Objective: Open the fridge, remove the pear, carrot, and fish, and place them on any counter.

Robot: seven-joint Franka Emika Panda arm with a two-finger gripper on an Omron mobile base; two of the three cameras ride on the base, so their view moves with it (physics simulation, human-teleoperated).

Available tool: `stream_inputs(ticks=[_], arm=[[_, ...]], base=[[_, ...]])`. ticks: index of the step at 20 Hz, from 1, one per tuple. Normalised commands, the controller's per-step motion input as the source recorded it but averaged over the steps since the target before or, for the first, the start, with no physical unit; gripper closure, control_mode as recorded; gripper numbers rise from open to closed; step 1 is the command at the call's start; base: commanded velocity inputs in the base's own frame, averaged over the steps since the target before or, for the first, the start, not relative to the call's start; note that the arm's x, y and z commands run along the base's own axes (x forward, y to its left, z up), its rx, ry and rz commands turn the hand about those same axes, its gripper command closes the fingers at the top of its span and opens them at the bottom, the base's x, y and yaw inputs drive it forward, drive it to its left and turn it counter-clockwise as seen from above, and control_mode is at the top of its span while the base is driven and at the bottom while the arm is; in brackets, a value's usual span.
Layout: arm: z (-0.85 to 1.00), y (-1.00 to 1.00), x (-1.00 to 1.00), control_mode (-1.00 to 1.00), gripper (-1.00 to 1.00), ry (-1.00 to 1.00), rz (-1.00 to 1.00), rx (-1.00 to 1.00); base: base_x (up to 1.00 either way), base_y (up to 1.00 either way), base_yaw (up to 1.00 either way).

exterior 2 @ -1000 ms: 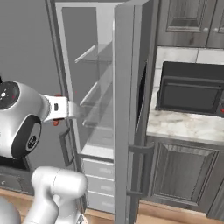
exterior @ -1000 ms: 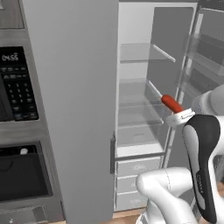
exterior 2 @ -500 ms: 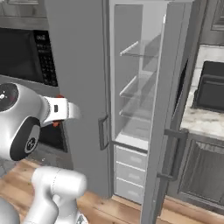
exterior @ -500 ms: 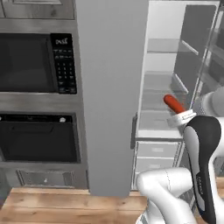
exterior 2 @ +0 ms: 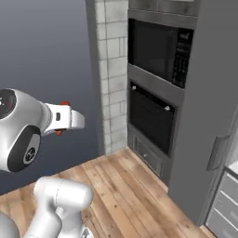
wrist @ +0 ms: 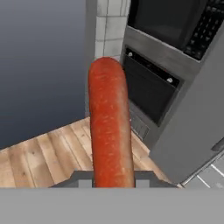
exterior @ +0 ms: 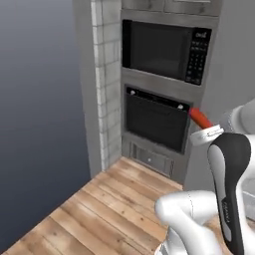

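carrot (wrist: pixel 110 127) held lengthwise in the fingers (wrist: pixel 85 180), pointing at the ovens (wrist: pixel 153 94).

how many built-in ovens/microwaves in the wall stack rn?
2. The upper oven with the keypad on its right, and the lower oven directly beneath it. Anything higher is cut off by the frame edge.

Wood plank floor (exterior: pixel 99 209), light brown, boards running diagonal in left base view. Oven tower base (exterior: pixel 149 158) and pale tiled column (exterior: pixel 102 149) stand on it. Grey fridge side (exterior 2: pixel 204 153) meets it at right in right base view.
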Motion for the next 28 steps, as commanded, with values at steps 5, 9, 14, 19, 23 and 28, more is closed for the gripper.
stream_inputs(ticks=[5,9,14,19,23,28], arm=[[0.00,0.00,0.00,1.00,1.00,0.00,0.00,0.00],[0.00,0.00,0.00,1.00,1.00,0.00,0.00,0.00],[0.00,0.00,0.00,1.00,1.00,0.00,0.00,0.00],[0.00,0.00,0.00,1.00,1.00,0.00,0.00,0.00],[0.00,0.00,0.00,1.00,1.00,0.00,0.00,0.00],[0.00,0.00,0.00,1.00,1.00,0.00,0.00,0.00]], base=[[-0.95,0.57,0.85],[-0.47,0.53,0.46],[-0.03,0.47,0.19],[0.00,0.89,0.23],[0.03,1.00,0.28],[0.11,0.84,0.29]])
